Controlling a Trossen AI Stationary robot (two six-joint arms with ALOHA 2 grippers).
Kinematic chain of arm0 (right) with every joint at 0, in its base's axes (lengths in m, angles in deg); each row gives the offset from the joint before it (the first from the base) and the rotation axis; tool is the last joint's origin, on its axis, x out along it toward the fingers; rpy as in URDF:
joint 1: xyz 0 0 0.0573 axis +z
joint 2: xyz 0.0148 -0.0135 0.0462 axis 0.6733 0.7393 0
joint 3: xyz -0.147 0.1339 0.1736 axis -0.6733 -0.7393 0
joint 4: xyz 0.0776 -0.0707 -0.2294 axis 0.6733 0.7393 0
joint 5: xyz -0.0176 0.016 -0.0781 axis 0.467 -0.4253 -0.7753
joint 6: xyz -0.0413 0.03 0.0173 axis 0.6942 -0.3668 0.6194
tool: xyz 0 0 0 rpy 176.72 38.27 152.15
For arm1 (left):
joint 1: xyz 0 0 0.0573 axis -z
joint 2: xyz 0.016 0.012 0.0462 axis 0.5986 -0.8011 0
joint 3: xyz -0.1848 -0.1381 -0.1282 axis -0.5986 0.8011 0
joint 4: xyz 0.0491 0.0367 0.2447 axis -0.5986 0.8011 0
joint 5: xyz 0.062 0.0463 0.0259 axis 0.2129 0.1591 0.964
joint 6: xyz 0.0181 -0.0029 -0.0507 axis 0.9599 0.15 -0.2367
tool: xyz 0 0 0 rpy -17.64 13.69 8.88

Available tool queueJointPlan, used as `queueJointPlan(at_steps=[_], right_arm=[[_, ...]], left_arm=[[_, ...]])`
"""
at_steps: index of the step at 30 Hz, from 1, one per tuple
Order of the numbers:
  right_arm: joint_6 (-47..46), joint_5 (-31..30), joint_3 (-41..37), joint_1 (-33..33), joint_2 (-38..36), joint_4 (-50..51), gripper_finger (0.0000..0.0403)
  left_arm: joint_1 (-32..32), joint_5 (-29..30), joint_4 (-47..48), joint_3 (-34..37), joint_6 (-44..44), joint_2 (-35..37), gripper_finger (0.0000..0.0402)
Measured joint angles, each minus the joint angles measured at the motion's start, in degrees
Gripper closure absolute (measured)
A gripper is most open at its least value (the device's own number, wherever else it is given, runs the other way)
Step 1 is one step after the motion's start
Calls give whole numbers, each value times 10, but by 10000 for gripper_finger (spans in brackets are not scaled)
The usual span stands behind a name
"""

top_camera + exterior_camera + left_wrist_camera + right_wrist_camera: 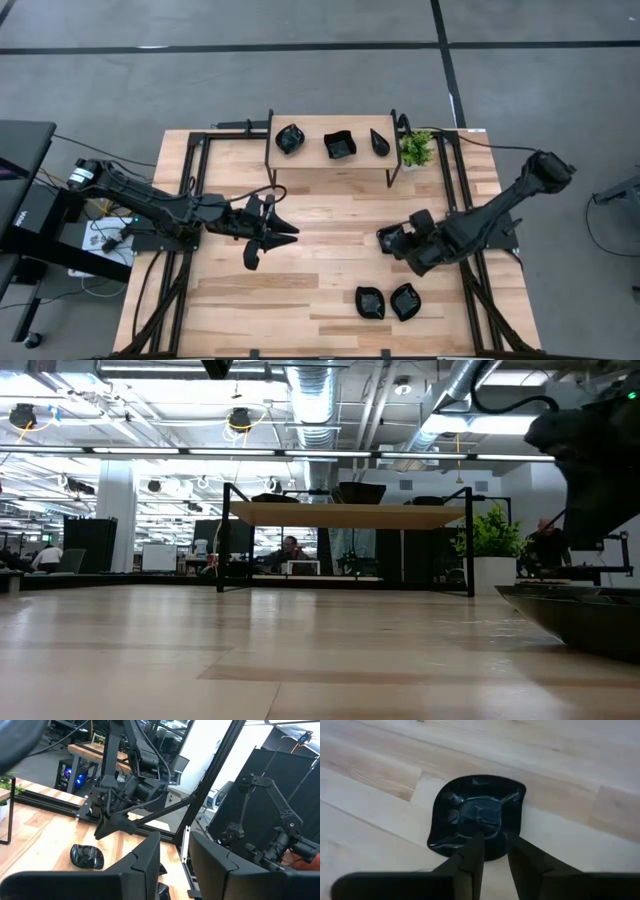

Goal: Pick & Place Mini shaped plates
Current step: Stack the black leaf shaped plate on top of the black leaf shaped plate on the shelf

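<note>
Three glossy black mini plates [340, 145] lie on a low wooden shelf [330, 162] at the far side. Two more plates [369, 302] [405, 301] lie flat on the table near the front edge, and one of them fills the low view's right [575, 615]. Another wavy-edged square plate [477, 812] lies flat on the table at mid right [384, 237]. My right gripper [494, 842] [392, 240] points down just over this plate's rim, its fingers a little apart. The left wrist view shows it a little above the plate [86, 856]. My left gripper [275, 235] [175, 845] hangs level over the table's middle, open and empty.
A small green potted plant [416, 148] stands beside the shelf's right end. Black frame rails [190, 180] [470, 160] run along both sides of the table. Bare wood lies between the two grippers and at the front left.
</note>
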Motion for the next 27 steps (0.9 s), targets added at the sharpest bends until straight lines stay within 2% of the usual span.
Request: queueJointPlan(at_steps=[3,13,21,27], right_arm=[[37,6,0,-32,4,-2,309],[172,85,0,-129,3,-36,269],[241,138,-14,-192,4,-44,264],[250,167,-57,-205,4,-95,264]], left_arm=[[0,0,0,0,0,0,295],[0,-17,0,0,0,0,295],[9,-17,0,0,0,0,295],[19,-17,0,0,0,0,295]])
